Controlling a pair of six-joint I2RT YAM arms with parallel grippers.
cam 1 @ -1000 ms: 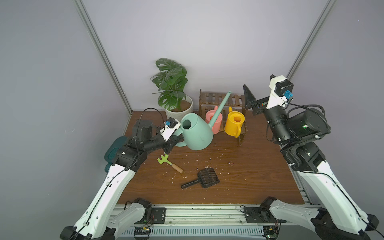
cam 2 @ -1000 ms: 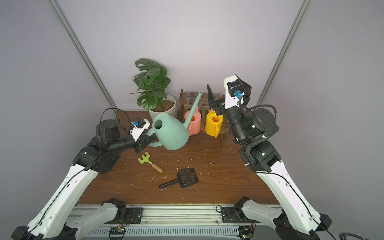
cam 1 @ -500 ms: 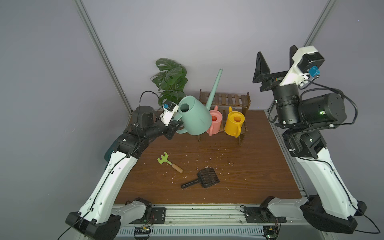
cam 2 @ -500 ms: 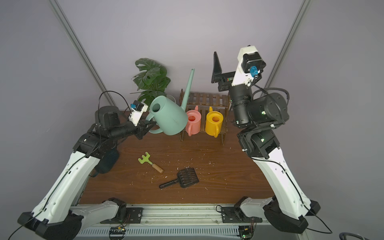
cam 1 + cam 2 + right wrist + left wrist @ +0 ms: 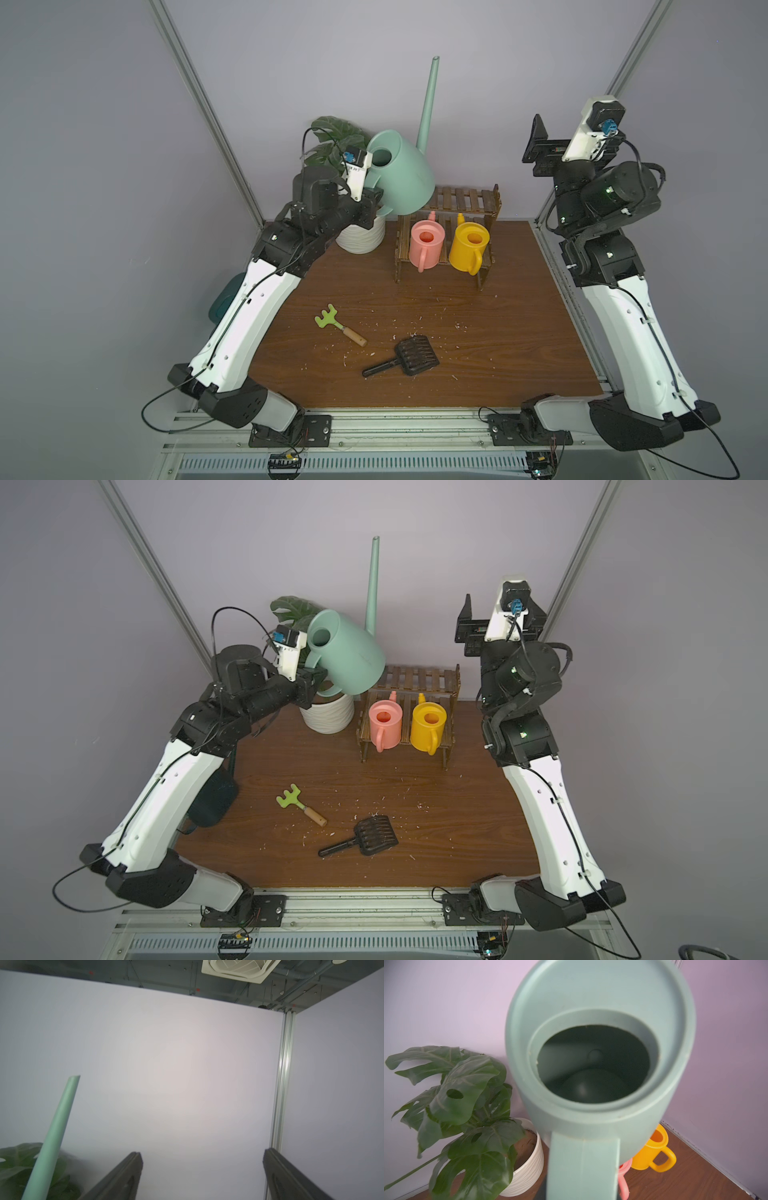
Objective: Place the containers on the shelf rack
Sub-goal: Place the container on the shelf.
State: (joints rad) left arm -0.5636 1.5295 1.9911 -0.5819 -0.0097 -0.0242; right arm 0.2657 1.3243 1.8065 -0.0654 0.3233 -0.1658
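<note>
You're mid-carry: your left gripper is clamped on the handle of the sage-green can, aloft over the tabletop's back edge beside the shelf rack. Next, level it and lower it onto the bare upper tier. Your right gripper gapes wide, empty. The teal can at the left edge hides mostly behind your arm.

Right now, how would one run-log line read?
left gripper: holds sage-green can aloft | right gripper: open, empty | shelf rack: pink can, yellow can
</note>
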